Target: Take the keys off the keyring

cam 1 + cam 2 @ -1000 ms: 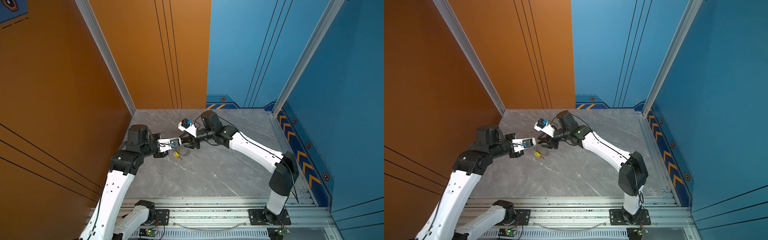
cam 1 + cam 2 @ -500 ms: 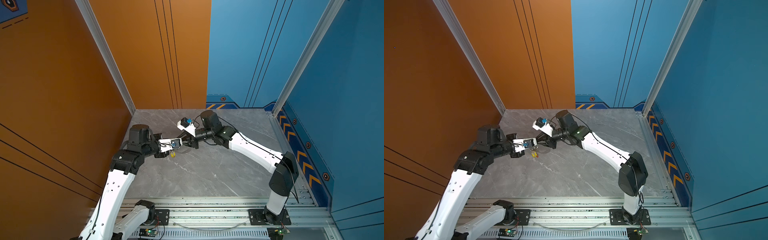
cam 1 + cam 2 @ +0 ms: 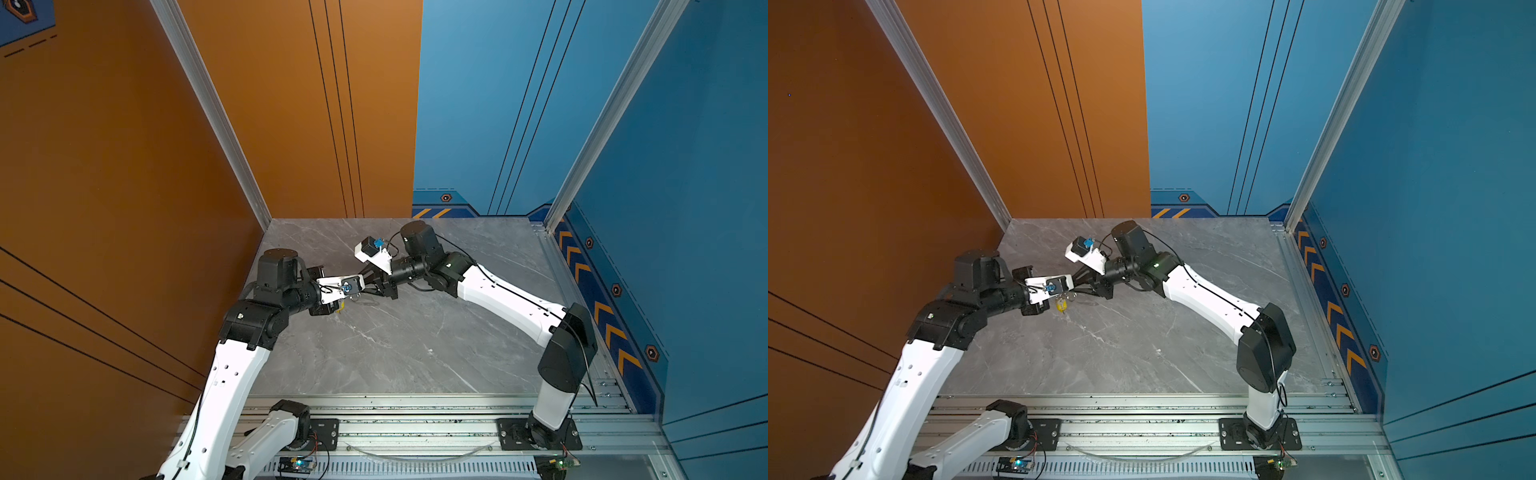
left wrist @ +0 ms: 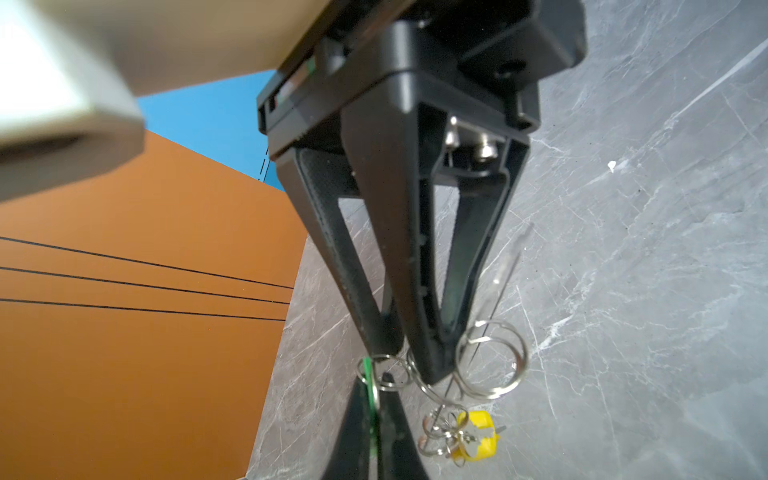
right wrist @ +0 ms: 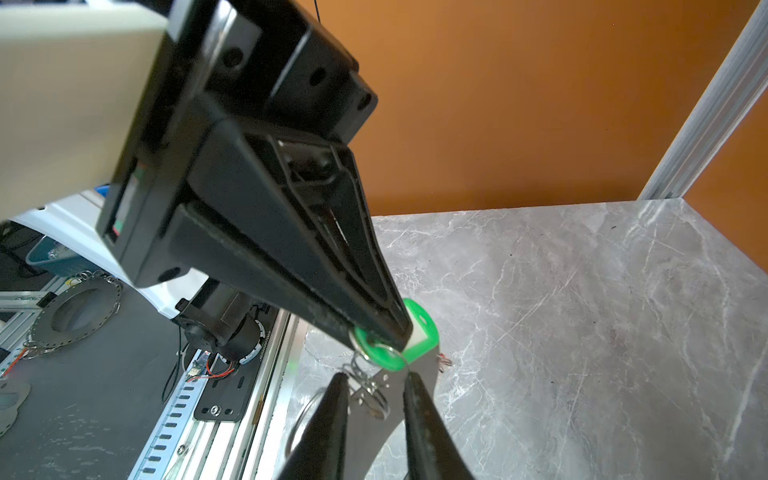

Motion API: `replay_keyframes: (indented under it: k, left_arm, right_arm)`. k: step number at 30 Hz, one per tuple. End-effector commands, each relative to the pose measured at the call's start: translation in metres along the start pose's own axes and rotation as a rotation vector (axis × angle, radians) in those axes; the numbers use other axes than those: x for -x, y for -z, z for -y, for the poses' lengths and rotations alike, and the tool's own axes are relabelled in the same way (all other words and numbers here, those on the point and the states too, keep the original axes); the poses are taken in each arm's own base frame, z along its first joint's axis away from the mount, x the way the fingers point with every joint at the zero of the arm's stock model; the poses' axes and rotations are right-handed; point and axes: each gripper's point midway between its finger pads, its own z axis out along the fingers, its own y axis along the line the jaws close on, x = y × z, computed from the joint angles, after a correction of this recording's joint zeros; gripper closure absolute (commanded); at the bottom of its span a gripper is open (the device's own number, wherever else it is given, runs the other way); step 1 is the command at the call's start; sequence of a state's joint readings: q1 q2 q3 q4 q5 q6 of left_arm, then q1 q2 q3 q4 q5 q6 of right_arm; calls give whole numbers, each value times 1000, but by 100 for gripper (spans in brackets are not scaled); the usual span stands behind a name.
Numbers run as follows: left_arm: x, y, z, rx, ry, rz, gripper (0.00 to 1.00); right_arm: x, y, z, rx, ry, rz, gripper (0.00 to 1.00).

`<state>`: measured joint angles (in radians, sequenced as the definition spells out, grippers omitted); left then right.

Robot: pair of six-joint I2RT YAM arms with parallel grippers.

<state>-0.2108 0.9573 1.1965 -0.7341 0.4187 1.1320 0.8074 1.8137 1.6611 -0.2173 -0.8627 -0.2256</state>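
My left gripper (image 4: 376, 382) is shut on the green tag (image 5: 415, 332) of one of the keys; the left wrist view shows that tag edge-on (image 4: 368, 388). A chain of silver rings (image 4: 490, 361) hangs from it, with a yellow tag (image 4: 478, 440) lowest, also seen in a top view (image 3: 1061, 305). My right gripper (image 5: 375, 376) meets the left tip to tip above the table. Its fingers stand apart, with small rings (image 5: 370, 395) between them. Behind them a flat grey-beige shape, apparently the keyring (image 5: 376, 440), shows face-on. Both top views mostly hide the cluster under the wrists.
The orange wall (image 3: 124, 208) stands close on the left of the meeting point. The metal rail (image 3: 415, 419) runs along the table's front edge. Beyond the rail, on dark floor, lie other grey ringed plates (image 5: 70, 316) and a blue bin (image 5: 54, 253).
My right gripper and the hanging ring cluster have shifted a little to the left. The yellow tag now hangs closer under the left wrist.
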Motion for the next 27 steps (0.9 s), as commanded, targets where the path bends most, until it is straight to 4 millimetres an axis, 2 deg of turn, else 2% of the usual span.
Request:
replay_keyframes:
  k: [1, 10, 17, 27]
  left_arm:
    - [15, 12, -14, 65, -13, 40, 100]
    - [24, 13, -13, 54, -5, 72, 100]
    - [25, 11, -13, 50, -5, 65, 100]
    - [24, 14, -17, 76, -18, 49, 100]
  right_arm:
    - [-14, -3, -11, 48, -27, -30, 72]
    - [-8, -2, -11, 49, -24, -9, 73]
    - [-7, 1, -11, 59, -33, -2, 89]
    - [-6, 6, -12, 49, -33, 0, 100]
